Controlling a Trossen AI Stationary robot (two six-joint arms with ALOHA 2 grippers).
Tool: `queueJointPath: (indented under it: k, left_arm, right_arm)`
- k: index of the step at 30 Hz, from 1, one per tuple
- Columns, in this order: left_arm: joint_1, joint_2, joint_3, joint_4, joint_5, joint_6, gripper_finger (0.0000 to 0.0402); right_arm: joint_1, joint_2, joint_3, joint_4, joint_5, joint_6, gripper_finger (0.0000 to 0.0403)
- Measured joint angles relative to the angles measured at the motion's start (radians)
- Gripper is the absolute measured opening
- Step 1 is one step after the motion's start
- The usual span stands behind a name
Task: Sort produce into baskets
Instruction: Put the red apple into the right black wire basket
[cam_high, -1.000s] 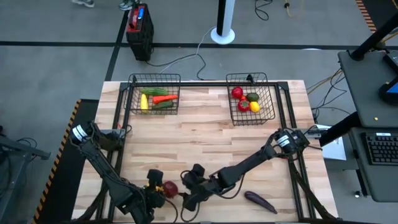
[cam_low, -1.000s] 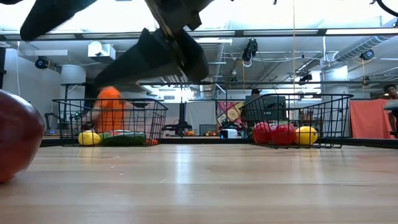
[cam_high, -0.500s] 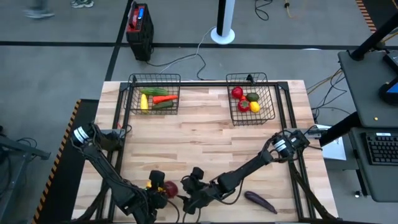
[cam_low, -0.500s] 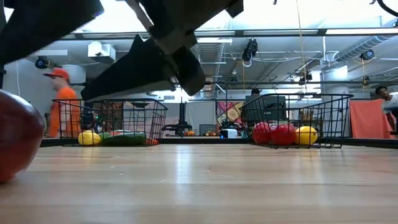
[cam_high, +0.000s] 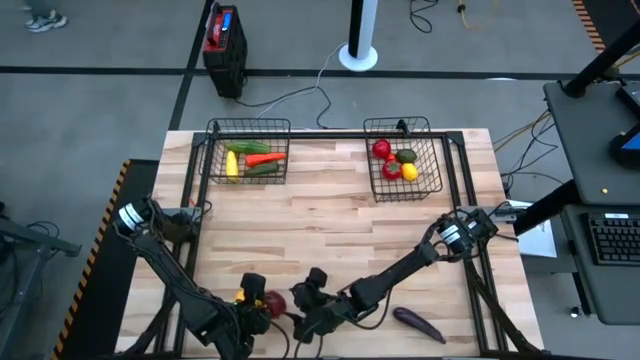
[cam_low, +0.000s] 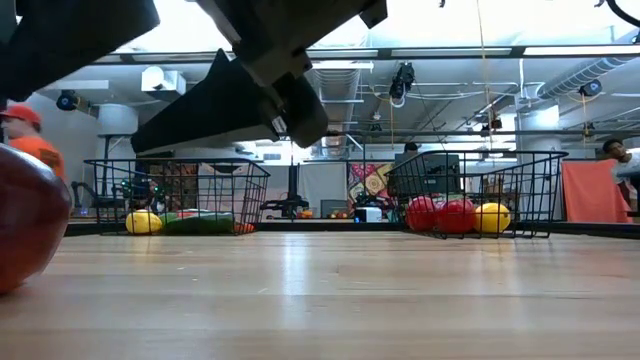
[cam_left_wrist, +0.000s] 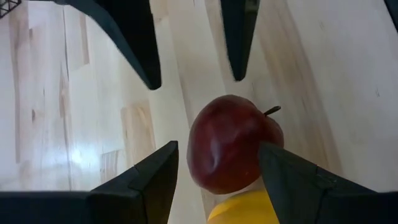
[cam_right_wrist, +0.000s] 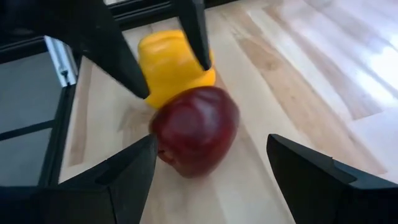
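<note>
A dark red apple lies on the wooden table near its near edge, touching a yellow pepper on its left side. My left gripper comes in from the left, its fingers part open above the pepper and the apple. My right gripper is open just right of the apple, a finger off each side, touching nothing. At the far edge stand two black wire baskets with produce inside. My left gripper has nothing between its two fingers, which slant down from the table's left. The pepper lies on the table below the fingers.
A purple eggplant lies near the table's near right corner. The middle of the table is bare wood. A red-and-black box stands on the floor beyond the far edge. People move about in the room behind.
My right gripper has sunk a little toward the apple and rolled slightly, staying open. The apple and the pepper lie where they were.
</note>
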Motion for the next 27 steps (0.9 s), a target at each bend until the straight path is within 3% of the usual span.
queueJointPath:
  k: [27]
  left_arm:
    - [0.072,0.0,-0.085,0.058,-0.035,0.053,0.0203]
  right_arm:
    - [-0.002,0.0,0.0,-0.005,0.011,-0.063,0.0295]
